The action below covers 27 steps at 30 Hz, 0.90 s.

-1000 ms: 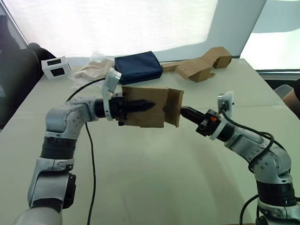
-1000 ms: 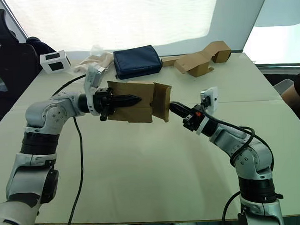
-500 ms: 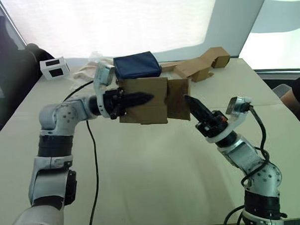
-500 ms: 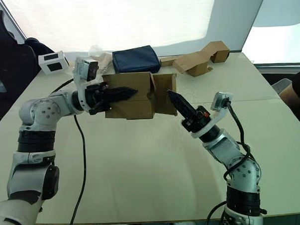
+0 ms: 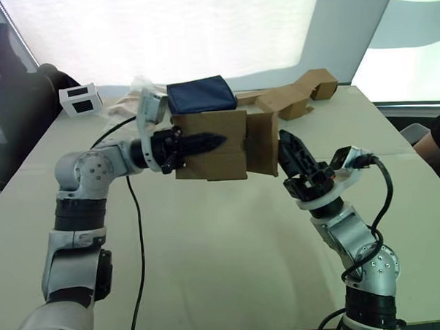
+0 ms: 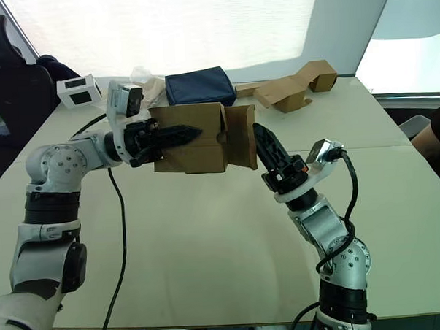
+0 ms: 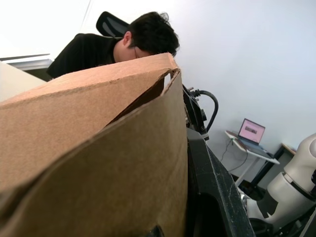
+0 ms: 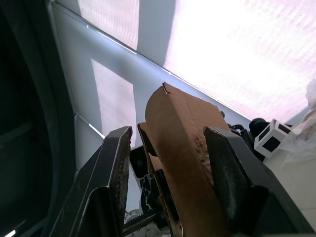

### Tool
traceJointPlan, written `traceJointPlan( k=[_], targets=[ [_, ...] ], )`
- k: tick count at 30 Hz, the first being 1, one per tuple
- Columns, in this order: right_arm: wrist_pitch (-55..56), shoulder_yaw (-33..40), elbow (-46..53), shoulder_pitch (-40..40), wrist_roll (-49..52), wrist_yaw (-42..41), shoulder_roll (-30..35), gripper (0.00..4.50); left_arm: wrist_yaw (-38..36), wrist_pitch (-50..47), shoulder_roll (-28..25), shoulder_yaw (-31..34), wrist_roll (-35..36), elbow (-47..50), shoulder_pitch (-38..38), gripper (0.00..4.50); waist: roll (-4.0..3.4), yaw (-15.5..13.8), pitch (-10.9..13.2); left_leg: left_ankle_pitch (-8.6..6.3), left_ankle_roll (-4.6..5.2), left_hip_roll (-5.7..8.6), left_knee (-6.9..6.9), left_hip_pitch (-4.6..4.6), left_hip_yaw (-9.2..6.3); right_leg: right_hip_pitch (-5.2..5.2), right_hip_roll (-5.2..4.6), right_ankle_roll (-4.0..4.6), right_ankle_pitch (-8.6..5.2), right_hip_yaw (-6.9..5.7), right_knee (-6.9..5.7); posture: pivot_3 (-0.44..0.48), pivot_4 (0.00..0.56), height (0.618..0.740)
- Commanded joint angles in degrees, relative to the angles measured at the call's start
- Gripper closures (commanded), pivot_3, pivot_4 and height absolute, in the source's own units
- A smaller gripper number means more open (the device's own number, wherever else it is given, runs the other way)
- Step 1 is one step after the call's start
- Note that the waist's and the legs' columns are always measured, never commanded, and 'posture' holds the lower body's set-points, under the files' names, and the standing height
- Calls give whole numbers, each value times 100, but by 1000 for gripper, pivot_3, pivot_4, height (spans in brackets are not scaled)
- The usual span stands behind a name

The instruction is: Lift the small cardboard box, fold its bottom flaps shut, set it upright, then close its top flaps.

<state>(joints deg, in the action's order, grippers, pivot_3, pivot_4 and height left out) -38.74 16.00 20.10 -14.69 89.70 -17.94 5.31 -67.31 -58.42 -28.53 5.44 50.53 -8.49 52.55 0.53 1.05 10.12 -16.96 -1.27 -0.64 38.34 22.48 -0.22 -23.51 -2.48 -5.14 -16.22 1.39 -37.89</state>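
Note:
The small cardboard box [image 5: 216, 161] hangs on its side above the table, plain brown. My left gripper [image 5: 201, 143] is shut on its wall, one black finger lying along the outside face. A flap [image 5: 262, 144] juts out from the box's right-hand rim; whether that is the top or bottom rim I cannot tell. My right gripper [image 5: 290, 150] points upward right beside that flap. In the right wrist view its fingers [image 8: 114, 183] stand open, with the flap's edge [image 8: 183, 129] rising between them.
Behind the box lie a navy pouch [image 5: 201, 97], tan folded cardboard pieces [image 5: 299, 96], a crumpled pale bag [image 5: 133, 104] and a small white device [image 5: 82, 99]. A black cable [image 5: 137, 234] trails over the table [image 5: 217, 275]. A person sits at the right edge [image 5: 439, 137].
The right gripper swung from pointing left under the flap to pointing up alongside it. The left gripper raised and levelled the box a little.

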Motion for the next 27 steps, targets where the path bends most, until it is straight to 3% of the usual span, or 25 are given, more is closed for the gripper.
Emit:
traceJointPlan(
  k=[1,2,27],
  targets=[
    [77,-82,223,32,205,16,-9,2860,36,42,-6,138,113,151,46,4500,0,-1,0,0,0,0,0,0,0,0,0,0,0,0,0,0,150,740],
    [77,-101,223,53,218,11,-4,3205,46,39,-4,143,119,158,42,4500,0,-3,0,0,0,0,0,0,0,0,0,0,0,0,0,0,150,740],
    [308,-725,327,162,-493,57,-49,3205,17,117,30,30,90,198,-30,4500,0,-3,0,0,0,0,0,0,1,0,0,0,0,1,1,0,150,740]
  ],
)
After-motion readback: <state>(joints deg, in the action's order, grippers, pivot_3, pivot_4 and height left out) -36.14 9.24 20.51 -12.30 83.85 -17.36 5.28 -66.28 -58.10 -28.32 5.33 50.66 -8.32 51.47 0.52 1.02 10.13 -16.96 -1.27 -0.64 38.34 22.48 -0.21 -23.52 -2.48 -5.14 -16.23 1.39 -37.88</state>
